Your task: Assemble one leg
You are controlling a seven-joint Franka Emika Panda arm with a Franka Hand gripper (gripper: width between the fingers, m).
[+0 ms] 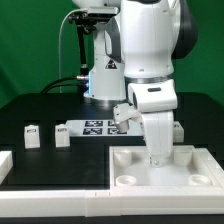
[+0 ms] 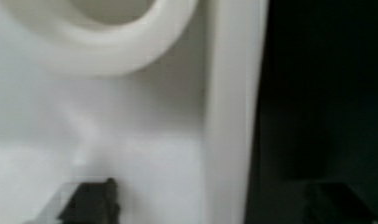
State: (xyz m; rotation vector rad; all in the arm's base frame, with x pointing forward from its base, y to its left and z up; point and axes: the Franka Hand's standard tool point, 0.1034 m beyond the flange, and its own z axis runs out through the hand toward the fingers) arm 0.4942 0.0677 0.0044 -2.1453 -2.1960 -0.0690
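Observation:
Two legs, small white blocks with black marker tags, stand on the black table at the exterior view's left: one (image 1: 32,135) and another (image 1: 61,137). My gripper (image 1: 160,153) is far from them, lowered onto the far rim of the large white slab (image 1: 120,170). In the wrist view the gripper (image 2: 212,205) is open and holds nothing. One dark fingertip (image 2: 88,200) is over the slab's white surface and the other is over the black table, with the slab's rim (image 2: 230,110) between them. A round corner socket (image 2: 115,30) lies just ahead.
The marker board (image 1: 95,127) lies flat between the legs and the arm. A low white L-shaped wall (image 1: 40,178) runs along the front left. The robot's base (image 1: 105,75) stands behind.

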